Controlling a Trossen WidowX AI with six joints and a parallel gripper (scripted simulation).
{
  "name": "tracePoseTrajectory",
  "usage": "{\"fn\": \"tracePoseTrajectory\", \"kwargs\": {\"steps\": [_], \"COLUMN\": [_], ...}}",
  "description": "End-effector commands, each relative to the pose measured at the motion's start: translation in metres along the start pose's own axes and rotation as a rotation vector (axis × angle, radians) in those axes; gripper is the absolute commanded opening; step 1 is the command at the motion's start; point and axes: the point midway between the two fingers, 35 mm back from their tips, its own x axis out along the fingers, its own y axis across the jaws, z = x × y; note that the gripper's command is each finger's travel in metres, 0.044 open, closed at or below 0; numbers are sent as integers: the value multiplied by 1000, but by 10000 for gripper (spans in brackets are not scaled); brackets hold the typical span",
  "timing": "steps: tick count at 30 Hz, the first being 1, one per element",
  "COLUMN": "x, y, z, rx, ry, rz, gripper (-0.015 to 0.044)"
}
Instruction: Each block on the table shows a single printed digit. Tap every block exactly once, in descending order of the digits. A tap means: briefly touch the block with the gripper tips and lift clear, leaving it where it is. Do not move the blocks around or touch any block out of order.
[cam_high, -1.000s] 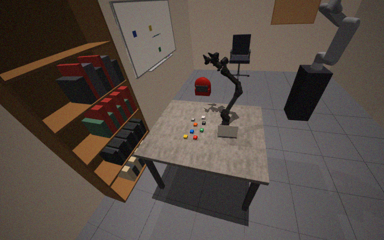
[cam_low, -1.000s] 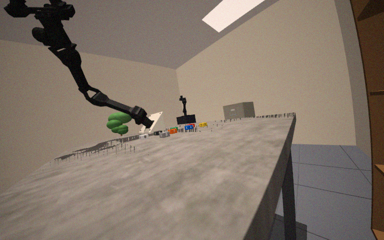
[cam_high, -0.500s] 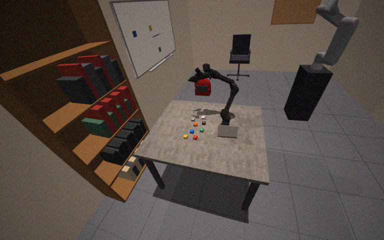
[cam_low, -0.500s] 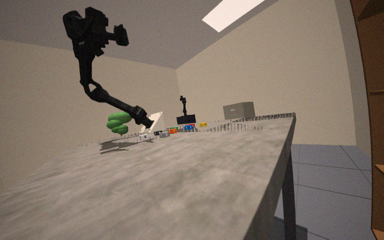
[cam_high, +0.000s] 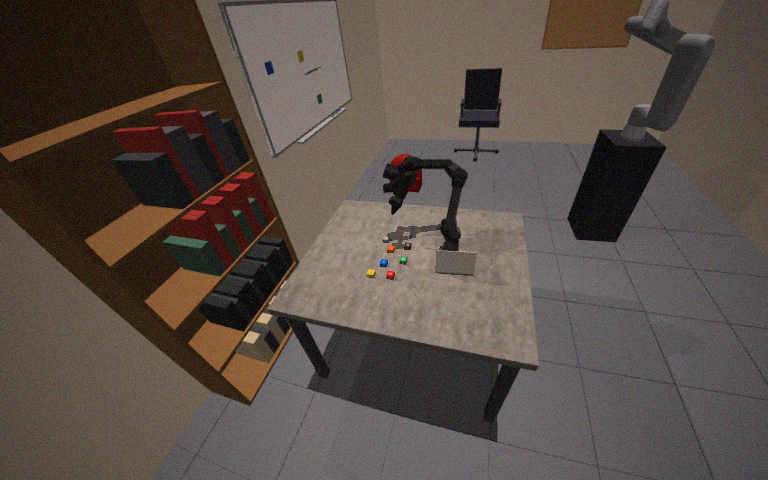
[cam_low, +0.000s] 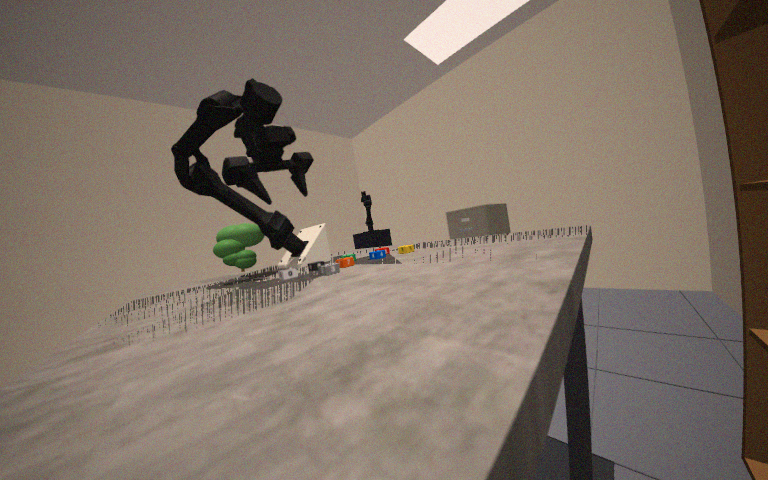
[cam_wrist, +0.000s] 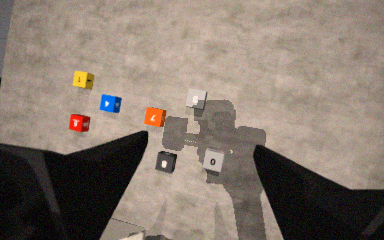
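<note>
My gripper (cam_high: 394, 208) (cam_low: 288, 198) (cam_wrist: 201, 143) is open and empty, pointing down high above the blocks. In the wrist view, an orange block (cam_wrist: 155, 117) (cam_high: 390, 249) appears to show 7, a white block (cam_wrist: 213, 160) (cam_high: 406, 234) 0, a yellow block (cam_wrist: 83, 80) (cam_high: 370, 273) 1 and a blue block (cam_wrist: 110, 103) (cam_high: 384, 262) 4. Digits are unclear on the black block (cam_wrist: 165, 162) (cam_high: 407, 246), grey block (cam_wrist: 196, 99) (cam_high: 386, 239) and red block (cam_wrist: 79, 123) (cam_high: 390, 275). The green block (cam_high: 403, 260) is hidden in the wrist view.
The blocks stand close together on the table (cam_high: 453, 311) (cam_low: 396, 350). A pale upright panel (cam_high: 455, 263) (cam_low: 311, 243) stands by the arm's base. A bookshelf (cam_high: 130, 226) is at the left in the top view. The arm's shadow falls over the white block.
</note>
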Motion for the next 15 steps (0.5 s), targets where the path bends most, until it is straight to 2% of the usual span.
{"fn": "tracePoseTrajectory", "kwargs": {"steps": [1, 15], "x": [21, 21], "y": [-10, -11], "z": [-65, -66], "rx": [-39, -41], "ry": [314, 320], "rz": [-204, -208], "gripper": [400, 400]}}
